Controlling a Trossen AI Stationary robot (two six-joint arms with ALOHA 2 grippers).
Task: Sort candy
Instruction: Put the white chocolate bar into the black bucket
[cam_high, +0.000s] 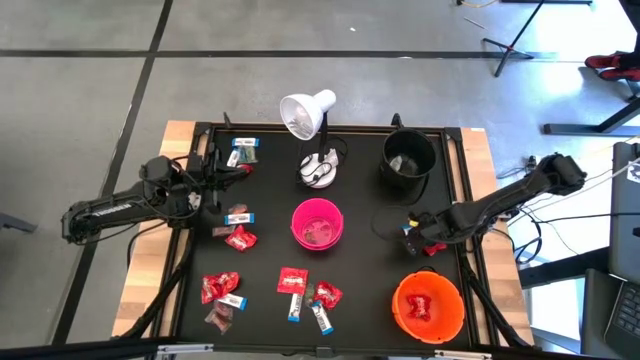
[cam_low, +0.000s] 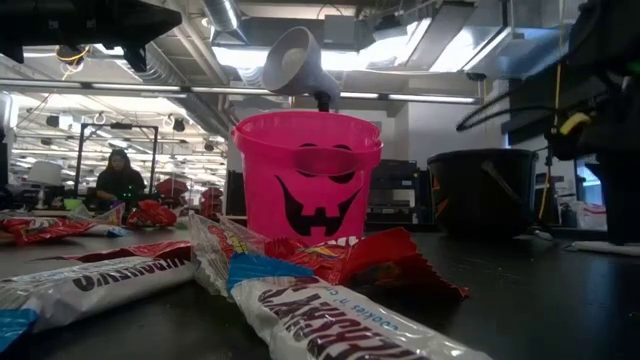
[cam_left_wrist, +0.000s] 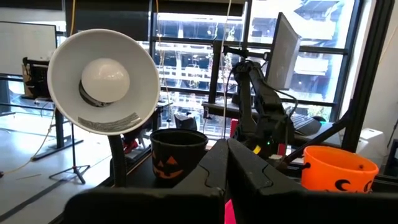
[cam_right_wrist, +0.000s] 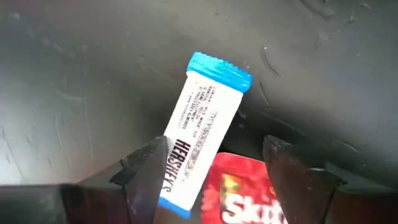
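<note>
Candy: I count a white-and-blue bar (cam_right_wrist: 202, 127) and a red packet (cam_right_wrist: 239, 190) lying between my right claw's (cam_right_wrist: 214, 168) spread, released fingers, on the black counter (cam_high: 360, 280) between black bucket (cam_high: 408, 160) and orange bowl (cam_high: 428, 305). More sweets (cam_high: 225, 290) scattered left and near; some inside the pink bucket (cam_high: 317, 223). Left claw (cam_high: 222, 172) clenched, empty, far left beside the white lamp (cam_high: 306, 113).

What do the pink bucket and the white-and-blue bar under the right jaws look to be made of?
Pink bucket: likely moulded plastic, smooth and slightly glossy, with a printed black face. White-and-blue bar: thin film wrapper with a crimped blue end and printed text, probably plastic film. It lies on the tray between the right gripper's open jaws.
</note>
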